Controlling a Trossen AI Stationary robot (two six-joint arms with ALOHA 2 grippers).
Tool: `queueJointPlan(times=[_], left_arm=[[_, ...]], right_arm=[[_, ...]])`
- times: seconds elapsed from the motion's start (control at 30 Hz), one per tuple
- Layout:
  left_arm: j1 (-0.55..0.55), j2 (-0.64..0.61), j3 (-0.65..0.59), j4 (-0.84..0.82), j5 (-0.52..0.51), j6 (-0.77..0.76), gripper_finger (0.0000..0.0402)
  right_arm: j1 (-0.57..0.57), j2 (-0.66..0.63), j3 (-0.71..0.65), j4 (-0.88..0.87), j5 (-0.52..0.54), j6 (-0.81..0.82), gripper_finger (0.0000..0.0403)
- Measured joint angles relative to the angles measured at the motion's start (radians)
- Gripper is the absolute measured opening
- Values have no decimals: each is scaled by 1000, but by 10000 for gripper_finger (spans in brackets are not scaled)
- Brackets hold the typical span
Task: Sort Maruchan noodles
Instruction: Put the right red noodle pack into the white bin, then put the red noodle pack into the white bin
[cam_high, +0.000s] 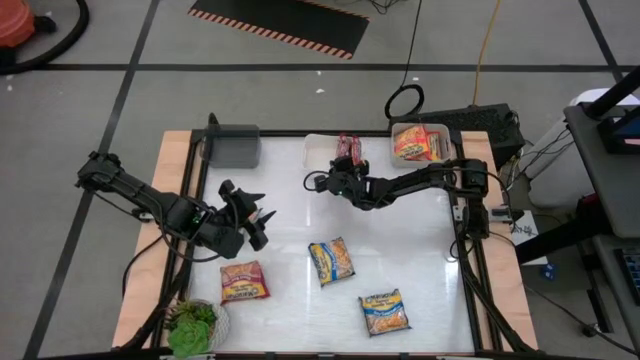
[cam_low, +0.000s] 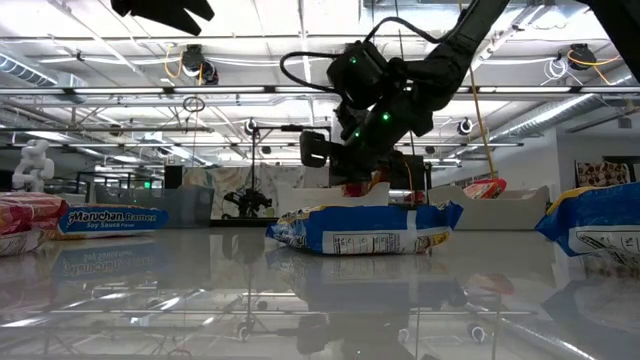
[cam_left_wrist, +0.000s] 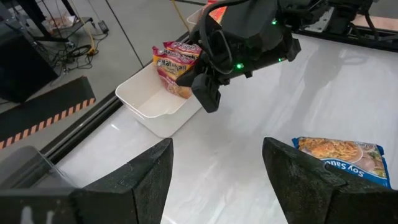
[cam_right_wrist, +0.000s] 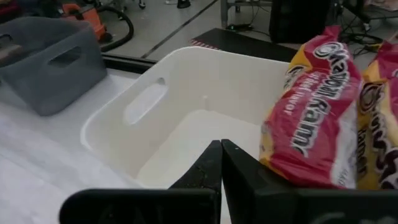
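Black right tool (cam_high: 338, 181) has its 2 fingers pressed flat together w/ nothing between them. It hangs just over the white bin (cam_right_wrist: 186, 93) at the far side of the table (cam_high: 420, 260). Two red packets (cam_right_wrist: 314, 106) stand on edge in that bin, right next to the tool tips but not touching. Next bin over (cam_high: 418, 143), near the far right corner, has orange packets in it. A grey bin (cam_high: 232, 146) sits at the far left; can't see inside it.

Left tool (cam_high: 262, 218) is out over the left side of the table, fingers apart w/ nothing in them. Near it lies a red packet (cam_high: 245, 282), flat. Mid table is a blue & yellow packet (cam_high: 331, 261), and another blue & yellow one (cam_high: 385, 312) lies closer to the front right. A green plant (cam_high: 192, 328) sits at the front left corner, not part of the job.

So 3 packets are not yet sorted, I think.

Packets look light, thin & crinkly. Plastic skin is prob slippery and puffs w/ air, and the noodle block inside can crack if pinched hard. They lie flat, so fingers can't get under easy. Best bet: come down w/ fingers wide & pinch across the short width near the middle, or grab a sealed end flap. Squeeze soft.
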Motion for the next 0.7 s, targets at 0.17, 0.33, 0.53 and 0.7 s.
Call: queueJointPlan(times=[0.17,0.33,0.53,0.7], left_arm=[[0,0,0,0,0,13,253],[0,0,0,-5,0,22,253],[0,0,0,-9,0,33,253],[0,0,0,-27,40,36,253]], right_arm=[[-4,-7,0,-83,-2,38,0],[-4,-18,0,-85,-3,37,0],[17,-109,-1,-114,-95,-46,0],[55,-308,1,-198,-319,-132,0]])
